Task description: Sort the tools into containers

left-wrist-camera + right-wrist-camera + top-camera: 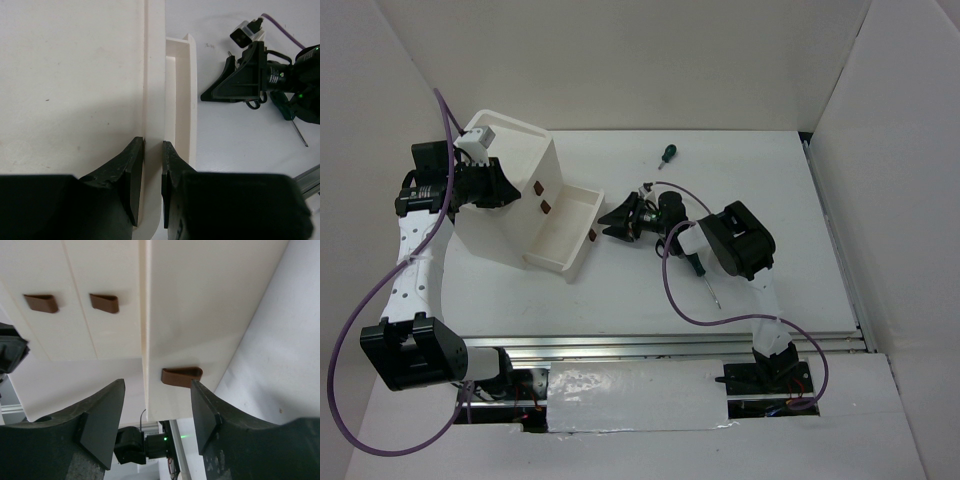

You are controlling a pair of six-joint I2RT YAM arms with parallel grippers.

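Sorted nothing yet, seemingly: clenched left fingers point(134, 167) on the cabinet point(505, 215) wall near the left edge, spread right fingers point(102, 415) before the handle point(181, 376) of the open, empty-looking drawer point(568, 222), left short screwdriver point(667, 153) by the far edge, longer screwdriver point(698, 266) at the centre of the bench point(770, 200).

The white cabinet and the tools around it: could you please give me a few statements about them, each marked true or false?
1. One drawer of the cabinet is pulled out. True.
2. The right gripper is shut on the drawer's handle. False: it is open, facing the handle.
3. The short screwdriver lies in the pulled-out drawer. False: it lies on the table, away from the cabinet.
4. The left gripper clasps a wall of the cabinet. True.
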